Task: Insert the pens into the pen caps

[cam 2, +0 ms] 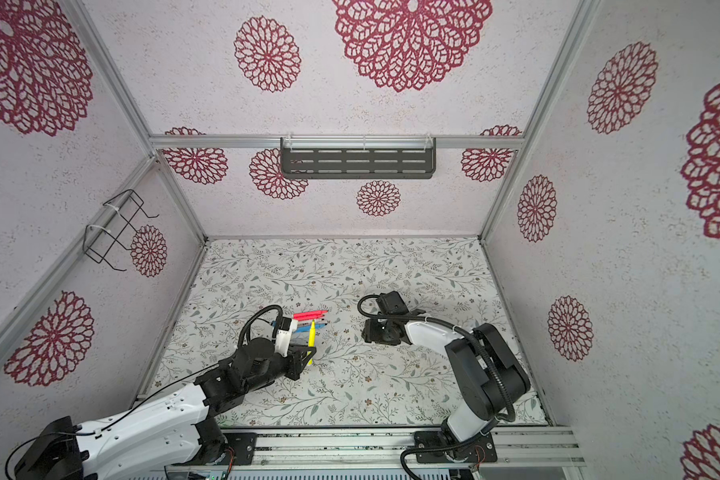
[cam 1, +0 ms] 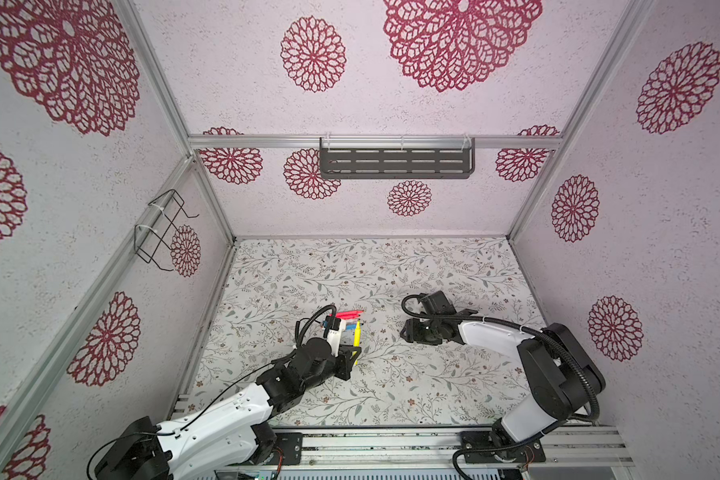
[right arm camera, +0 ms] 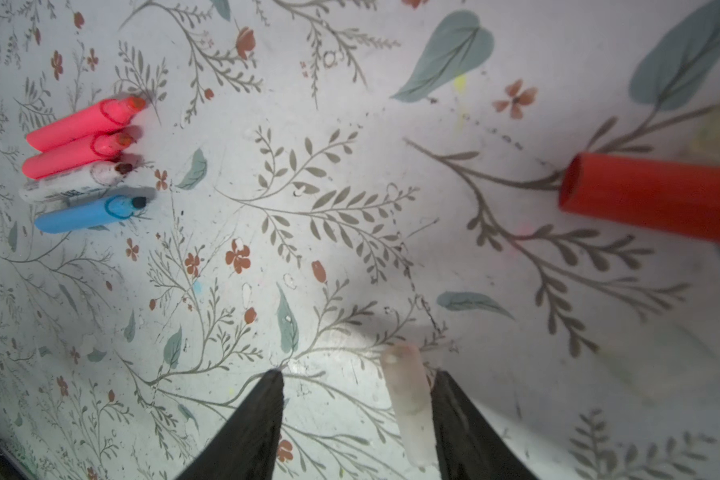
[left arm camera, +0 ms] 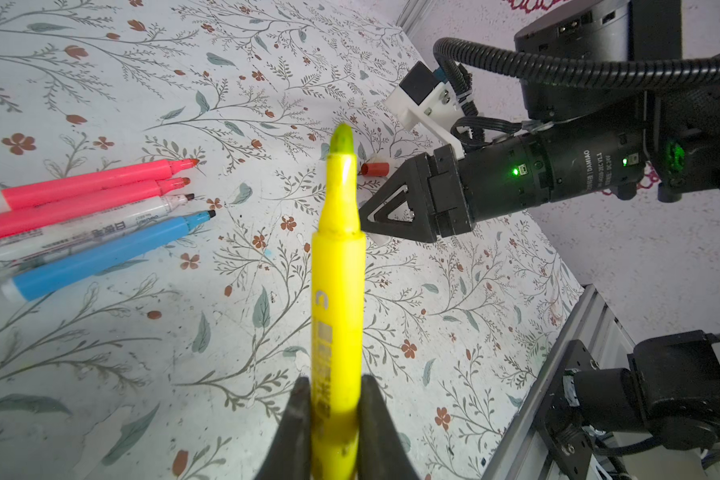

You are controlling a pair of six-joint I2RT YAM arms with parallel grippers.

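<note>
My left gripper point(left arm camera: 335, 386) is shut on the lower barrel of the yellow pen point(left arm camera: 337, 270), which is held above the table with its tip pointing away from the jaws. In both top views the yellow pen point(cam 1: 357, 332) point(cam 2: 311, 338) sits left of centre. Two pinkish-red pens point(left arm camera: 92, 183), a white pen point(left arm camera: 80, 228) and a blue pen point(left arm camera: 100, 253) lie side by side on the mat. My right gripper point(right arm camera: 358, 376) is open and low over the mat. A clear pen cap point(right arm camera: 406, 395) lies between its fingers, against one finger and apart from the other. A red pen cap point(right arm camera: 649, 199) lies nearby.
The floral mat point(cam 1: 391, 386) covers the table. A black wire basket point(cam 1: 163, 228) hangs on the left wall and a dark slotted shelf point(cam 1: 395, 160) on the back wall. An aluminium rail point(cam 1: 391, 444) with both arm bases runs along the front edge.
</note>
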